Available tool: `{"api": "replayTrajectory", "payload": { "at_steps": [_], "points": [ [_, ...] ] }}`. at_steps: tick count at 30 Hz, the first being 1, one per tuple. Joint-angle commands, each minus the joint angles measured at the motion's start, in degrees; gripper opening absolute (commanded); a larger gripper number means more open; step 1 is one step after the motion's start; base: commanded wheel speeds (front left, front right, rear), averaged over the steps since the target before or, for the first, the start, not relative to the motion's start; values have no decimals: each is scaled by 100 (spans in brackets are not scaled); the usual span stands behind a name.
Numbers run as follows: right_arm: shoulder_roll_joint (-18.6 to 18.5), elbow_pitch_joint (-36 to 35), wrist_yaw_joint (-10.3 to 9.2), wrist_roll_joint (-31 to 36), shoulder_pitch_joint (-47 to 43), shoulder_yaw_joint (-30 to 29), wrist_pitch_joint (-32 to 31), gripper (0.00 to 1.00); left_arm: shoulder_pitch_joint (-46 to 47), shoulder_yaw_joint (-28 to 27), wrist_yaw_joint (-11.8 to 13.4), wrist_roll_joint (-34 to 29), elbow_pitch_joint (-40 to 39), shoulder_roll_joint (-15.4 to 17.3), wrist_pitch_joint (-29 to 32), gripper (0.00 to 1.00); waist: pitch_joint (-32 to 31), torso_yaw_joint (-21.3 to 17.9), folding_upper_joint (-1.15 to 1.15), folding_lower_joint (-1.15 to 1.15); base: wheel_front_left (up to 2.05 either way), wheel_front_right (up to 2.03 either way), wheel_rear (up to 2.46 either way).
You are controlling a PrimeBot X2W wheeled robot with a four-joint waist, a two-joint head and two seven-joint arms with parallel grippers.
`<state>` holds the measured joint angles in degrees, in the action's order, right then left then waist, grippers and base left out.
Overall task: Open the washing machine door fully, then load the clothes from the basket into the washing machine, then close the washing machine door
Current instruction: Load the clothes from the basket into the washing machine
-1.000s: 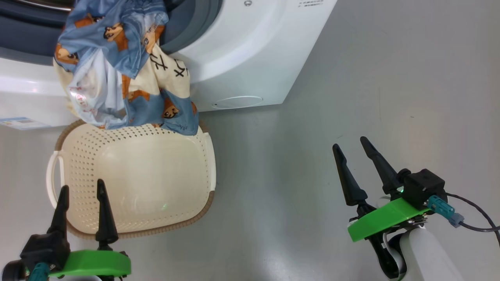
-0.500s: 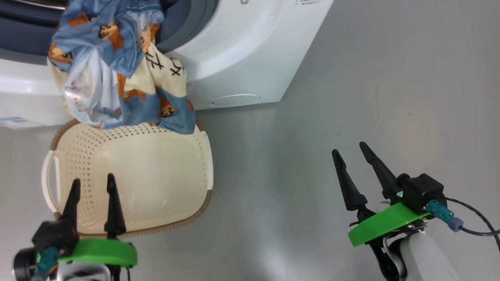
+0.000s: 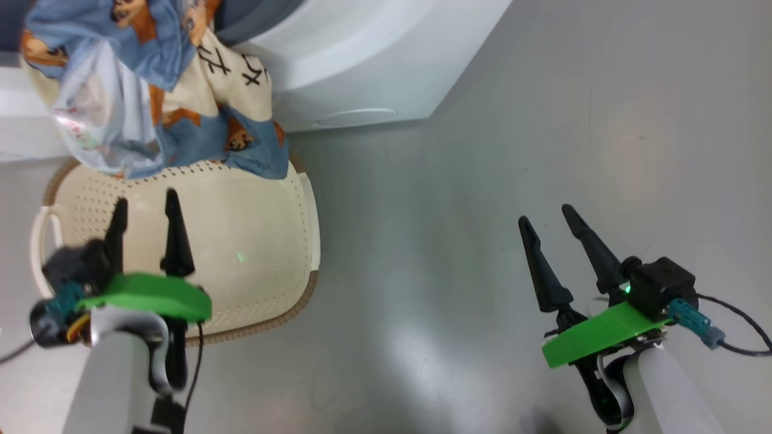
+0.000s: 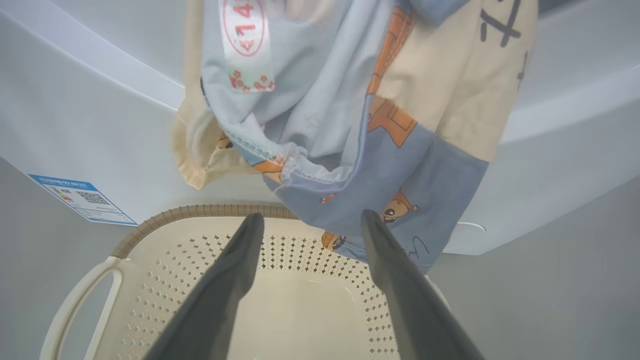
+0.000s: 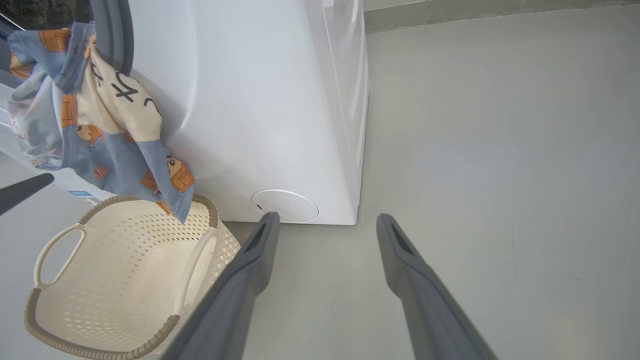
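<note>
Left gripper (image 3: 146, 199) gapes empty over the basket (image 3: 271, 229); clothes (image 3: 151, 78) hang lengthwise downward, seemingly touching its rim.

You see soft printed cloth in the clothes (image 3: 151, 90), hanging in limp folds. Your basket (image 3: 265, 229) looks like matt cream plastic, perforated, with a brown woven-look rim. The washing machine (image 3: 362, 54) shell is smooth, glossy white; the floor (image 3: 482, 150) is smooth grey with a dull sheen.

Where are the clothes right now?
Head view, upper left: the clothes hang out of the washing machine, their lower edge dangling over the far rim of the basket, just ahead of the open left gripper.
</note>
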<state>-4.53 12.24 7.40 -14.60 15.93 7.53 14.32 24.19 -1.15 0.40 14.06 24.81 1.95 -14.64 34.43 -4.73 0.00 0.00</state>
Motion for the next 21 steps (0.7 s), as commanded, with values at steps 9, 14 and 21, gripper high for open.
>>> {"api": "replayTrajectory", "payload": {
  "at_steps": [9,14,21],
  "points": [
    [33,-230,9,57,115,95,68,100,1060,-399,-315,233,779,95,-36,100,636,-203,0,0,0,0,0],
    [63,-247,9,60,145,67,68,100,1508,-472,-517,82,835,97,-36,100,806,-204,0,0,0,0,0],
    [90,-244,9,66,179,39,68,100,2103,-459,-709,-41,831,127,-36,100,952,-205,0,0,0,0,0]
  ]
}}
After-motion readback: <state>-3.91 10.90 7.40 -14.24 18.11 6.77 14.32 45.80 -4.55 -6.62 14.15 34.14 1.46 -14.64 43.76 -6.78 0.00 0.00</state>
